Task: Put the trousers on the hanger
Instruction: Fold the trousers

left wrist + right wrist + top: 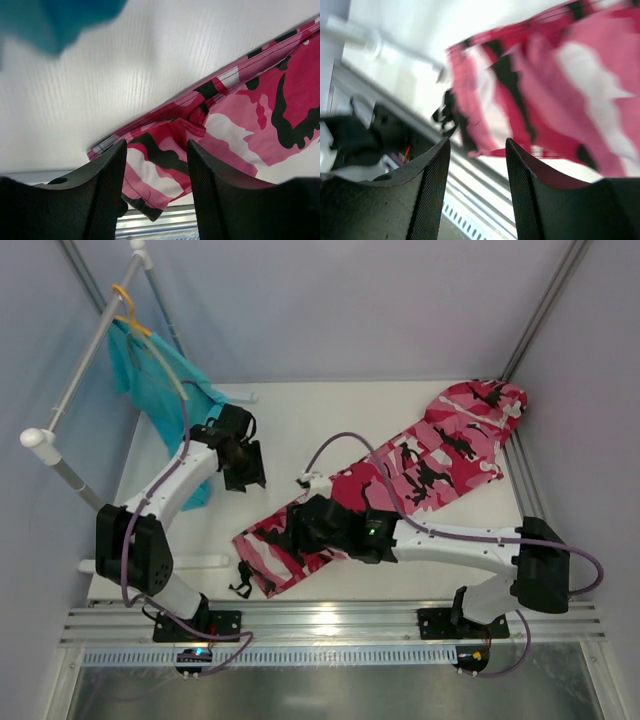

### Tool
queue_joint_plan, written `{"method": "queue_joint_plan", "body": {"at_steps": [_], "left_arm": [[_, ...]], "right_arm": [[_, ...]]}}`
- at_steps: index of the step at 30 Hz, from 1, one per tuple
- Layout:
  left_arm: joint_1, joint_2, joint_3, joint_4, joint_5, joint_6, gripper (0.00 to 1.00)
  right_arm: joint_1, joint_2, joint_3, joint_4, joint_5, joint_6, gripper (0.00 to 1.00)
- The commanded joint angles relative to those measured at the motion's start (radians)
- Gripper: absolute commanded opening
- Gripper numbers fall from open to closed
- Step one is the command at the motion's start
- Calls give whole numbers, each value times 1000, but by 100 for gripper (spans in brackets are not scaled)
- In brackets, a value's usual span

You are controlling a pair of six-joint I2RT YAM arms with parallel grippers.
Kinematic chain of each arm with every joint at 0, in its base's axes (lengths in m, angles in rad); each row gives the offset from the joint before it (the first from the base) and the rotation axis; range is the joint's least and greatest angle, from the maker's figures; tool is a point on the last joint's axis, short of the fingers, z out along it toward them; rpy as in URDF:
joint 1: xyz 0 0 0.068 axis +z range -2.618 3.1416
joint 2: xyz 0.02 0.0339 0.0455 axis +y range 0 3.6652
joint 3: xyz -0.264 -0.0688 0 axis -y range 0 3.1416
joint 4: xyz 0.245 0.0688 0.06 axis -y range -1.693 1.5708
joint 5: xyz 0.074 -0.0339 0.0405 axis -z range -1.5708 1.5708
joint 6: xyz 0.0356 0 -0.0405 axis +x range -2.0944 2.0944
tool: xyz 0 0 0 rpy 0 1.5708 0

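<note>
Diagonally spread trousers (450, 450): pink-red camouflage, black, white patches.

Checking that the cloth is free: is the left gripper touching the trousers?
Apart. The top external view shows bare table between the left gripper and the trousers; its open jaws hold nothing.

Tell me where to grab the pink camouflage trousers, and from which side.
Probably the narrow near-left end of the pink camouflage cloth trousers, beside the black strap. They lie flat and diagonal on the white table, so come from above and pinch a corner of that free edge.
</note>
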Motion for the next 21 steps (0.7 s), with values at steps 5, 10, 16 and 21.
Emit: {"method": "queue_joint_plan", "body": {"at_steps": [5, 10, 16, 21], "left_arm": [[-20, -180, -52, -75, -71, -1, 52], [-77, -269, -110, -55, 20, -14, 51], [-141, -369, -230, -37, 52, -66, 41], [-176, -445, -363, 57, 145, -132, 33]], "right_arm": [[-286, 8, 155, -530, 218, 322, 52], [-453, 115, 310, -608, 238, 319, 51], [-553, 385, 625, -804, 224, 369, 50], [-607, 647, 975, -1033, 206, 325, 45]]}}
